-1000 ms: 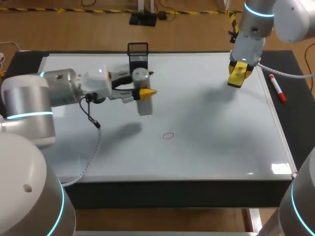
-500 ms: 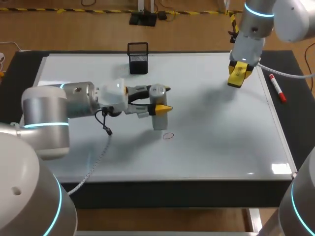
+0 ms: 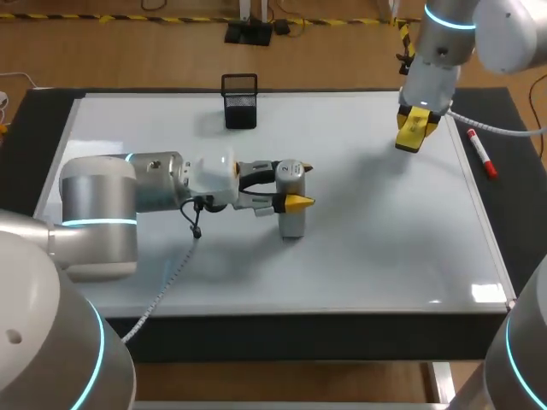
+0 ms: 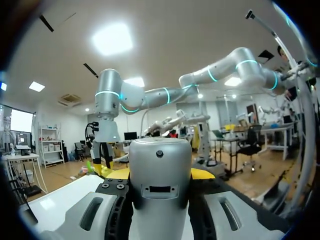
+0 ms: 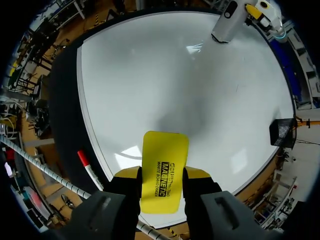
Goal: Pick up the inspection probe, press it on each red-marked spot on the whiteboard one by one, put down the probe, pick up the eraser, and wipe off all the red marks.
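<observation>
Starting out at 9 o'clock, my left arm [image 3: 128, 192] sweeps in low across the whiteboard [image 3: 385, 239], a thin cable [image 3: 193, 224] dangling from it just short of the wrist. Up at 11 o'clock on the board stands a small black mesh holder [image 3: 240, 111], well apart from the action. And here's the centre of it: the left hand [image 3: 297, 186] lies on its side near the middle of the board, its yellow-tipped fingers pinching the inspection probe [image 3: 291, 220] from two sides. The probe is a grey cylinder standing upright, and in the head view its lower end hangs above the board. The left wrist view confirms the grip, with the rounded grey body seated snugly between the two fingers. Over to 2 o'clock now, where my right arm [image 3: 440, 51] comes down from the far corner. The right hand [image 3: 414, 132] hangs above the board with its shadow falling on the white below it toward the centre. It is clamped on the yellow eraser [image 3: 410, 138]. The right wrist view shows the flat yellow block squeezed between both fingers and sticking out ahead of them over the board. Last stop, 3 o'clock: a red marker [image 3: 481, 152] lies on the dark surface [image 3: 521, 213] just beside the board's right-hand rim.
</observation>
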Tool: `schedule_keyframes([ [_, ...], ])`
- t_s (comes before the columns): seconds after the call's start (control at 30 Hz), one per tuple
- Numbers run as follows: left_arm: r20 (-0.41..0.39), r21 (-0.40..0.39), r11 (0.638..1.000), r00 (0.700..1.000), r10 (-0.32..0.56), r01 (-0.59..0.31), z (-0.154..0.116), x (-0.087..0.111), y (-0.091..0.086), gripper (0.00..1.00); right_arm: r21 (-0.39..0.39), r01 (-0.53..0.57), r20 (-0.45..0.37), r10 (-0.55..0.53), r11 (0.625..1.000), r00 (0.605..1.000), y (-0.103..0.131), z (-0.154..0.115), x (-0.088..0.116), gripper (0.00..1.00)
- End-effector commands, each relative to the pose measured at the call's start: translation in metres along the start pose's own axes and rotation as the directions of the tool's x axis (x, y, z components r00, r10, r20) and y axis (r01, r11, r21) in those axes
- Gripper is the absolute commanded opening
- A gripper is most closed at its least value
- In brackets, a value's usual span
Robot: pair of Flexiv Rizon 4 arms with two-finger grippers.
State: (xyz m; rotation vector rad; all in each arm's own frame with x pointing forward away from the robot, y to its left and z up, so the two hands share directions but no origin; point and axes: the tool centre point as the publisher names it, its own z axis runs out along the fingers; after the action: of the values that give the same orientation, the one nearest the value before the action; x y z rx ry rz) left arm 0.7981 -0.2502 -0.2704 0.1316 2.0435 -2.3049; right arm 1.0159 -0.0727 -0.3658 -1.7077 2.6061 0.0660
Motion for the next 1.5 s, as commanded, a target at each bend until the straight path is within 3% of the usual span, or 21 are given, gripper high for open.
schedule_keyframes([
  [0.03, -0.001, 0.002, 1.0, 1.0, -0.003, 0.003, 0.002, -0.001, 0.002, 0.0, 0.0, 0.002, -0.004, -0.002, 1.0, 1.0, -0.001, -0.001, 0.0, 0.0],
  [1.17, -0.003, -0.01, 0.999, 0.999, -0.033, 0.033, -0.001, 0.0, 0.007, 0.0, 0.0, 0.002, -0.004, -0.002, 1.0, 1.0, -0.001, -0.001, 0.0, 0.0],
  [1.5, 0.001, -0.005, 1.0, 1.0, -0.027, 0.027, -0.001, -0.001, -0.005, 0.0, 0.0, 0.002, -0.004, -0.002, 1.0, 1.0, -0.001, -0.001, 0.0, 0.0],
])
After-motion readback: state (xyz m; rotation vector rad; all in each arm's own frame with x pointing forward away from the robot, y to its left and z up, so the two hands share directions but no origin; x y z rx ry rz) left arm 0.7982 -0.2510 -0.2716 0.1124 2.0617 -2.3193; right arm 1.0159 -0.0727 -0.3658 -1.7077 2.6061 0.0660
